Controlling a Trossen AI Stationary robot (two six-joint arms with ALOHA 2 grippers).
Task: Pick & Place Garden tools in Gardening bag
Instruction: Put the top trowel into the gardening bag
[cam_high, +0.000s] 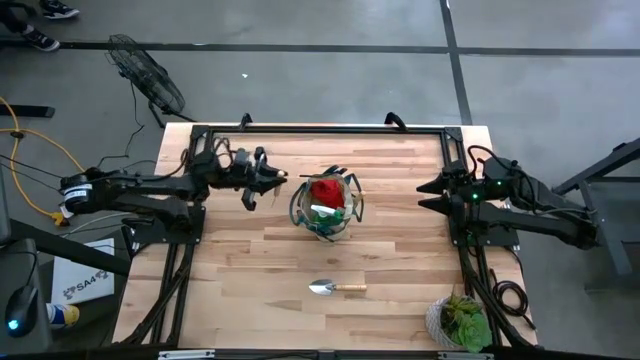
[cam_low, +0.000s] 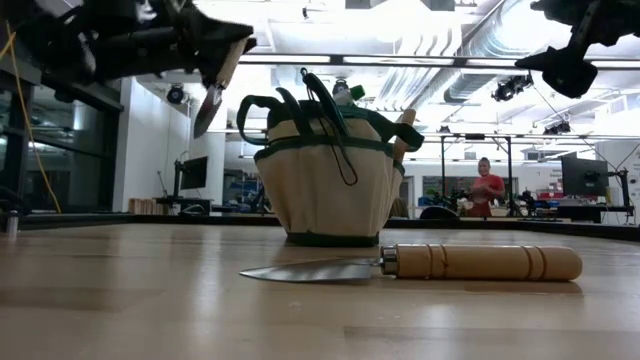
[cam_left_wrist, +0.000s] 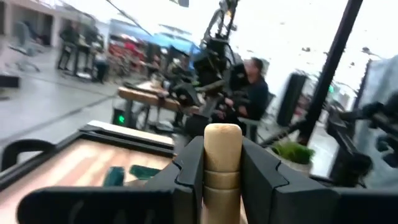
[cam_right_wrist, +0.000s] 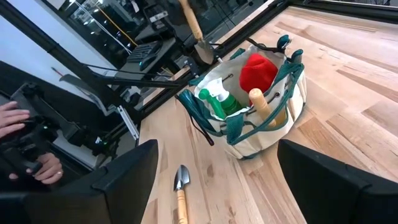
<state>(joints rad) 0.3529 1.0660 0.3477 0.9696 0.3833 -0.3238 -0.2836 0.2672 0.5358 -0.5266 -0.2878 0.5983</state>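
The khaki gardening bag (cam_high: 326, 206) stands upright on the table's middle, with a red piece (cam_right_wrist: 259, 71), a bright green piece (cam_right_wrist: 221, 102) and a wooden-handled tool (cam_right_wrist: 260, 103) sticking out of it. My left gripper (cam_high: 270, 181) hovers just left of the bag, shut on a silver trowel (cam_low: 209, 101). A second wooden-handled trowel (cam_high: 337, 288) lies flat on the table nearer the front edge. My right gripper (cam_high: 428, 193) is open and empty at the table's right side, raised. My left gripper pinches the trowel's wooden handle (cam_left_wrist: 222, 163) between its two fingers, a little below its rounded free end, which stands up above them. The fingers come level from the table's left and lie across the handle. The trowel is lifted clear, its blade (cam_right_wrist: 204, 51) hanging down beside the bag's left rim.
A leafy potted plant (cam_high: 462, 320) stands at the front right corner. A black frame (cam_high: 320, 128) runs along the table's far and side edges. People show in the room beyond, one in red (cam_low: 487, 186). A person's hands (cam_right_wrist: 22, 146) show off the table.
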